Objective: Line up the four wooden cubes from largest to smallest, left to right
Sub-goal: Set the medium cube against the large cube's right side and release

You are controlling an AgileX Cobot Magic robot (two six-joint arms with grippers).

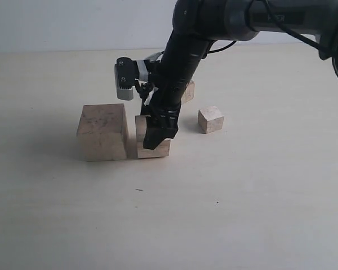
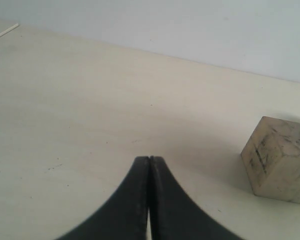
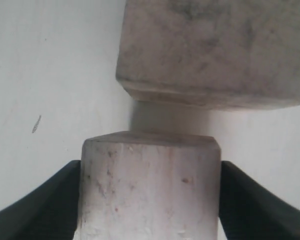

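Note:
The largest wooden cube (image 1: 102, 133) stands on the table at the left. Just to its right, across a narrow gap, is the second-largest cube (image 1: 152, 147), at table level. My right gripper (image 1: 156, 138) comes down from above and is shut on it. In the right wrist view this cube (image 3: 150, 190) fills the space between the black fingers (image 3: 45, 205), with the largest cube (image 3: 215, 50) just beyond. A small cube (image 1: 210, 119) lies to the right. Another cube (image 1: 188, 91) is half hidden behind the arm. My left gripper (image 2: 149, 160) is shut and empty, with a cube (image 2: 280, 160) off to one side.
The pale wooden table (image 1: 242, 214) reaches a white wall (image 1: 73, 22) at the back. The right arm (image 1: 183, 50) slants across the middle of the exterior view, its grey wrist camera (image 1: 124, 79) above the cubes. The left arm is outside that view.

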